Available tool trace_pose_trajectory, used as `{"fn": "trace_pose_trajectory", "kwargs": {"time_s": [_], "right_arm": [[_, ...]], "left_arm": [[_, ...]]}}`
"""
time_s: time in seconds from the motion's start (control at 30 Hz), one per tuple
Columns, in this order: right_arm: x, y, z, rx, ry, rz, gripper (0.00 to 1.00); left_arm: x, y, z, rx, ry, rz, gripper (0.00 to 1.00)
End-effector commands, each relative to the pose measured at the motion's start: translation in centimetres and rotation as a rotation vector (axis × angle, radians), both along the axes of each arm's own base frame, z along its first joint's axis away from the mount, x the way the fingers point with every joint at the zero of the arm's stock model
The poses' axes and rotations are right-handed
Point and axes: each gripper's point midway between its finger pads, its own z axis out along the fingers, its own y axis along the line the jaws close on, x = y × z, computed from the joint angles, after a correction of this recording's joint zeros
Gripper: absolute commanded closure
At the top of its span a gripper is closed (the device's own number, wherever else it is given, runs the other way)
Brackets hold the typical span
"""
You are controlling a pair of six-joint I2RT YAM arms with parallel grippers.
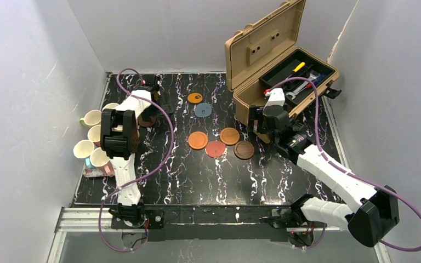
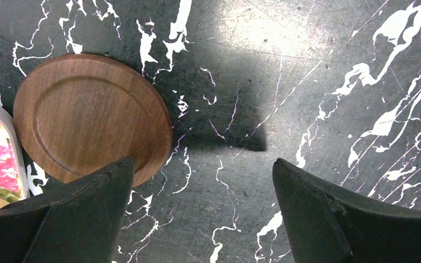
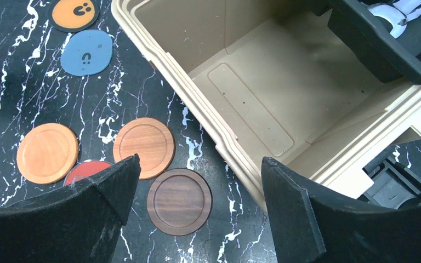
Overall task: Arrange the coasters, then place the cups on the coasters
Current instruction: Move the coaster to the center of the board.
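Both claws gape wide and hold nothing. The left claw [image 2: 203, 164] hangs over the bare desk [image 2: 307, 55], just beside 1 dark wood coaster [image 2: 87, 115]. The right claw [image 3: 200, 160] hangs at the open tan toolbox [image 3: 263, 82]. 6 coasters [image 1: 215, 149] lie just left of the toolbox, and the cups [image 1: 92, 143] cluster far left of it.

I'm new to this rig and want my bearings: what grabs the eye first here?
The open tan plastic toolbox stands at the far right, with hand tools inside. At the middle of the black white-veined marble table, flat round coasters in wood tones and red cluster together, and cream-lined mugs crowd the left edge.
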Motion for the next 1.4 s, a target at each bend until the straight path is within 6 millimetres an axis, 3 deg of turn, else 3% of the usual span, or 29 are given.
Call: {"fn": "trace_pose_trajectory", "kwargs": {"time_s": [0.0, 0.23, 0.53, 1.07, 1.37], "right_arm": [[0.7, 0.3, 1.4, 0.033, -0.052, -0.003, 0.1], [0.5, 0.0, 1.6, 0.028, -0.057, -0.011, 0.1], [0.2, -0.4, 1.6, 0.036, -0.063, -0.016, 0.1], [-0.3, -0.6, 1.5, 0.056, -0.072, -0.016, 0.1], [-0.4, -0.5, 1.7, 0.071, -0.074, -0.015, 0.1]], "left_arm": [[-0.2, 0.4, 2.0, 0.003, -0.044, -0.02, 0.04], [-1.6, 0.4, 0.9, -0.011, 0.01, -0.031, 0.04], [-6.0, -0.7, -0.9, -0.088, 0.107, -0.034, 0.05], [-13.2, -5.7, -1.5, -0.293, 0.205, -0.04, 0.07], [-17.7, -8.1, -1.8, -0.272, 0.237, -0.092, 0.07]]}}
